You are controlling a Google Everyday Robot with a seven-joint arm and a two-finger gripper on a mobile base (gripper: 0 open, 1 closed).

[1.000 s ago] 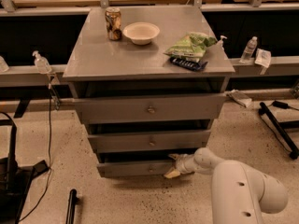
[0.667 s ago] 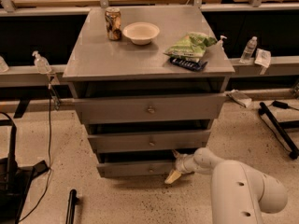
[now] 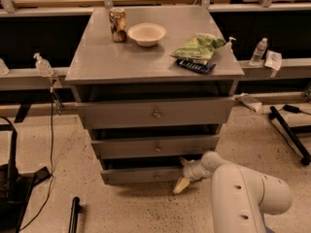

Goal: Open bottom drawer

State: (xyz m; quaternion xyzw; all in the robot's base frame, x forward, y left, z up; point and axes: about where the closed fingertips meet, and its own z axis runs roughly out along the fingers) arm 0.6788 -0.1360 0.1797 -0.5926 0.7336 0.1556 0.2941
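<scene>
White arm (image 3: pixel 243 198) reaching in low from the right, gripper (image 3: pixel 182 174) spread, at bottom drawer (image 3: pixel 138 175) right end

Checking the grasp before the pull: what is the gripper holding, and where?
Nothing. The gripper sits at the bottom drawer's right end, off the knob; it is open.
</scene>
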